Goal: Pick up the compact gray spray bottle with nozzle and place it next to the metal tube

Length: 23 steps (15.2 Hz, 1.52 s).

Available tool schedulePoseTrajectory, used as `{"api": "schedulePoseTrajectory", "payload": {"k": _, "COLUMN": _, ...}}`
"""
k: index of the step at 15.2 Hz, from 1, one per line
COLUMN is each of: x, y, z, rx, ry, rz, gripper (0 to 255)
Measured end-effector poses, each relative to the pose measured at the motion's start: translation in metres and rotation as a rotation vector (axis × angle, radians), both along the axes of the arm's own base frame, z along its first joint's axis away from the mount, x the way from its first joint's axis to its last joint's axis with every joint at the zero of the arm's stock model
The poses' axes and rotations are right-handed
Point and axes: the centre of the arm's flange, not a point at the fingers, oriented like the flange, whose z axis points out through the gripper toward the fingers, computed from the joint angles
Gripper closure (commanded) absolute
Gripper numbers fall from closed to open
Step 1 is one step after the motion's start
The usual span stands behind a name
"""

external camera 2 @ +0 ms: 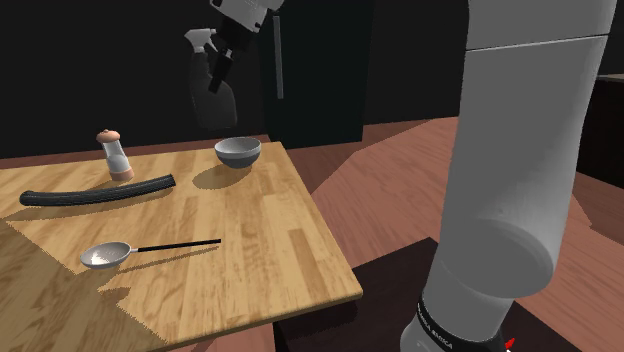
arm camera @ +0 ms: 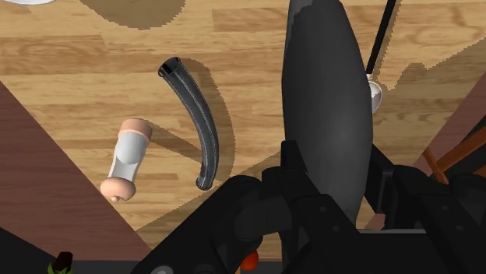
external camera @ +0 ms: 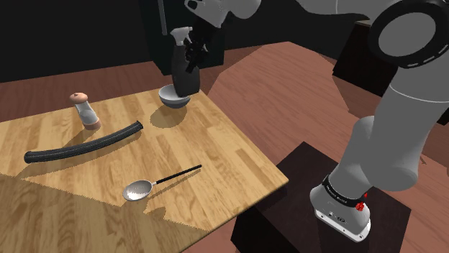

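Note:
My gripper is shut on a dark grey spray bottle and holds it upright in the air over the far edge of the wooden table, just above a small grey bowl. The second exterior view has the bottle hanging well above the tabletop, nozzle up, in the gripper. Seen from the wrist, the black fingers clasp the bottle from both sides. A dark curved tube lies flat on the table toward the shoulder view's left, also seen below the hand.
A shaker with a pinkish cap and base stands just behind the tube. A spoon with a black handle lies nearer the front edge. The table's right edge drops to a reddish floor. The dark stand sits at lower right.

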Motion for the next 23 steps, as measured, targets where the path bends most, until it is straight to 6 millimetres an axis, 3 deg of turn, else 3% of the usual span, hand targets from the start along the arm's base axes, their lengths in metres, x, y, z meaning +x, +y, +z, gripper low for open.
{"api": "schedulePoseTrajectory", "payload": {"k": 16, "x": 0.126, "y": 0.112, "z": -0.126, "rx": -0.001, "ry": 0.0, "rz": -0.001, "gripper": 255}}
{"api": "schedulePoseTrajectory", "payload": {"k": 23, "x": 0.138, "y": 0.125, "z": -0.165, "rx": 0.001, "ry": 0.0, "rz": 0.0, "gripper": 255}}
